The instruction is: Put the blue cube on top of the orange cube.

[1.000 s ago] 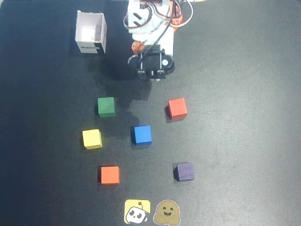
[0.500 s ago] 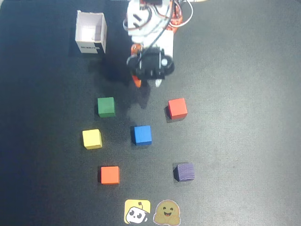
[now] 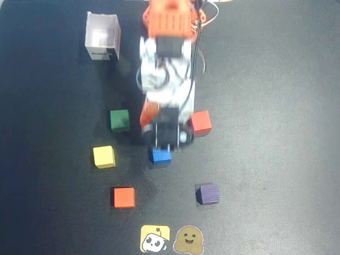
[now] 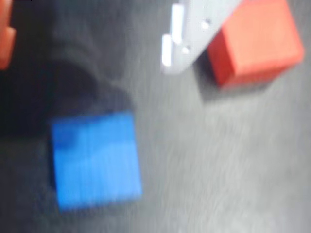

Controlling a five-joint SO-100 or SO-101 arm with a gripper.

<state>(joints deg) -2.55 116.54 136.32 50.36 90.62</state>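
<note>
on the dark, faintly grained bench (image 3: 276, 159) we see small matte cubes with plain faces and crisp edges: the blue cube (image 3: 160, 155) near the middle, the orange cube (image 3: 124, 197) below and to its left in the overhead view, well apart from it, a yellow cube (image 3: 104, 156) further left, a green cube (image 3: 120, 120) above that, a red-orange cube (image 3: 201, 122) to the right of the arm, and a dark purple cube (image 3: 207, 193) with a ribbed-looking top at lower right. an open-topped white box (image 3: 103, 36) with thin walls stands at upper left. two flat stickers (image 3: 167, 239), one yellow, one tan, lie at the bottom edge.

the arm (image 3: 167, 69), of orange and white plastic with black motor blocks, reaches down the overhead view, and its hand (image 3: 166, 142) hangs just over the upper edge of the blue cube. from above the arm's own body covers the fingers, so we cannot tell there how they stand.

the wrist view is blurred. it shows the blue cube (image 4: 95, 160) sitting flat on the bench at lower left, nothing touching its visible faces. a pale grey finger (image 4: 194, 34) with white inserts comes in from the top, and behind it sits the red-orange cube (image 4: 257, 39). a sliver of an orange part (image 4: 5, 41) shows at the left edge. the hand looks released around empty air, grasping nothing.
</note>
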